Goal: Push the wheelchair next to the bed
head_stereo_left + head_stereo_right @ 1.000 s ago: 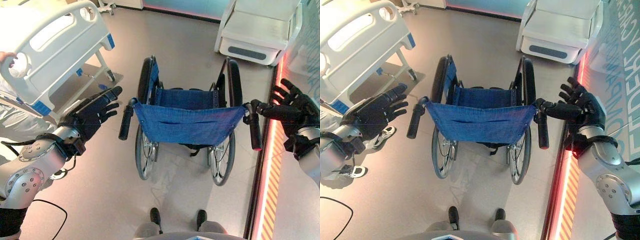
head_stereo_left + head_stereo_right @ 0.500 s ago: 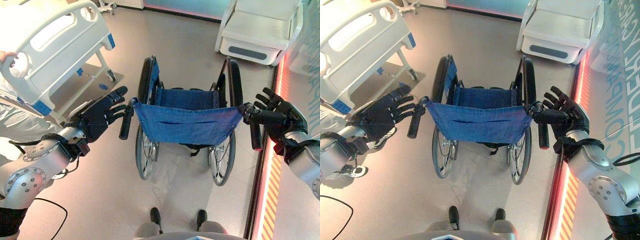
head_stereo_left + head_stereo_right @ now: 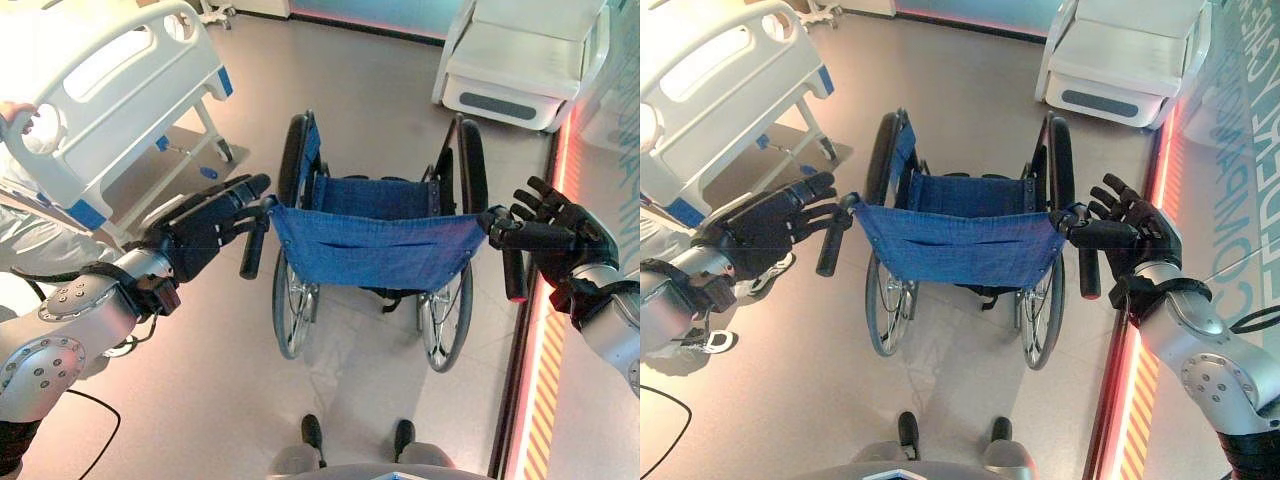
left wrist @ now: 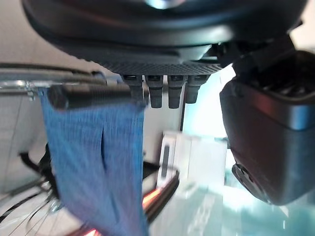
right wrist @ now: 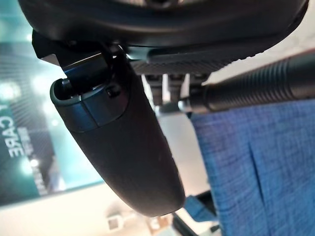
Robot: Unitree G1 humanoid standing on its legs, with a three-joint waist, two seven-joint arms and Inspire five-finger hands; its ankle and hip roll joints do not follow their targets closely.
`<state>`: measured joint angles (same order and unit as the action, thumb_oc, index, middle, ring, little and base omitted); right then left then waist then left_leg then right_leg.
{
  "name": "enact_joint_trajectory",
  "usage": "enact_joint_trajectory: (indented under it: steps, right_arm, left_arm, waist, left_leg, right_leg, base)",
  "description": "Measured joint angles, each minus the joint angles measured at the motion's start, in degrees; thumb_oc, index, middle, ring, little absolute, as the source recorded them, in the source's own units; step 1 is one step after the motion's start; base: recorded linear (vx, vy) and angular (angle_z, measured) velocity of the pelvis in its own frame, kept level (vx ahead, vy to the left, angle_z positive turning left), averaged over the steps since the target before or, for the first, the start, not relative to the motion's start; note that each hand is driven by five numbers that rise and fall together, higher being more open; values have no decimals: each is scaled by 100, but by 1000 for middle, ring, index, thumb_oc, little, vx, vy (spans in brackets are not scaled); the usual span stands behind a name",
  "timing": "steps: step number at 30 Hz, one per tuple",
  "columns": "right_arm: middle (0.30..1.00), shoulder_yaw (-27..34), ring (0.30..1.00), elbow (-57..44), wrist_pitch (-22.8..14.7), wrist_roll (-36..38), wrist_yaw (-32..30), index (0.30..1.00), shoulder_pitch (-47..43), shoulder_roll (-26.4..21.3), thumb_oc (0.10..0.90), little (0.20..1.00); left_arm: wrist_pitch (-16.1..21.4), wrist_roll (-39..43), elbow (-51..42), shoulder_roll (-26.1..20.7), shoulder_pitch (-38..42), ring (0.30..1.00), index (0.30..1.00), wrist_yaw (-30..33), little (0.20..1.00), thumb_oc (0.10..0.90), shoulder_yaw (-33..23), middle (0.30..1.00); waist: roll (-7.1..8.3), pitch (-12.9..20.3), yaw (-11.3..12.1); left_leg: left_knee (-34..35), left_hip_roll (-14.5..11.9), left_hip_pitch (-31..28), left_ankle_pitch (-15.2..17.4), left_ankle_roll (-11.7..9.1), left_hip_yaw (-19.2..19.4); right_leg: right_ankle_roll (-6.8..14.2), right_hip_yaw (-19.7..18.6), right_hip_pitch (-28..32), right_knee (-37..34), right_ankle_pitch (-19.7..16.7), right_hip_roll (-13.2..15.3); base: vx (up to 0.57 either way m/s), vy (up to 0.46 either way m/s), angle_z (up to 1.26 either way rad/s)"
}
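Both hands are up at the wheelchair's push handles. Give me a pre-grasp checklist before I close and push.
1. Left hand open, fingers straight: ok.
2. Left hand curled round the left push handle: not ok, fingers only reach its top end.
3. Right hand open: ok.
4. Right hand curled round the right push handle: not ok, thumb lies at its top.
5. Wheelchair upright, facing away: ok.
6. Bed ahead on the left, apart from the chair: ok.

Blue-seated wheelchair [image 3: 375, 245] mid-floor, bed [image 3: 95, 90] far left, both hands — left hand [image 3: 205, 228], right hand [image 3: 555, 235] — spread beside push handles
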<state>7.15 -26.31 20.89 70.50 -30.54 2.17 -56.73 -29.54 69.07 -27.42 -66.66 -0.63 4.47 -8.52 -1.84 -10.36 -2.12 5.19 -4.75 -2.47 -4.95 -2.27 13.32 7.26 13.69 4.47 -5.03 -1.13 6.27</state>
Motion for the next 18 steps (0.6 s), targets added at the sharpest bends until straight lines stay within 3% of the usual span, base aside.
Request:
enact_joint_trajectory:
  steps: [10,18]
  right_arm:
    - [900,156,900,-117,-1,226,-1,900,216,-542,800,900]
    - [900,489,900,-129,-18,502,0,900,576,-606,800,900]
  left_arm:
    - [-9,-937,-75,-626,-380,900,900,-1058,900,800,-109,900]
    - [18,-1877,-63,-919,-1085,900,900,-1696,900,800,-881,900]
  waist:
    - [-151,-9,8]
    - [-186,-5,18]
  left_leg:
    - [0,4,3,-1,1,-28]
    - [-1,15,34,-2,2,-62]
  right_leg:
    - [2,35,13,0,-1,6]
    - [4,77,7,0,1,19]
  base:
    - [2,1,1]
    - [1,0,1]
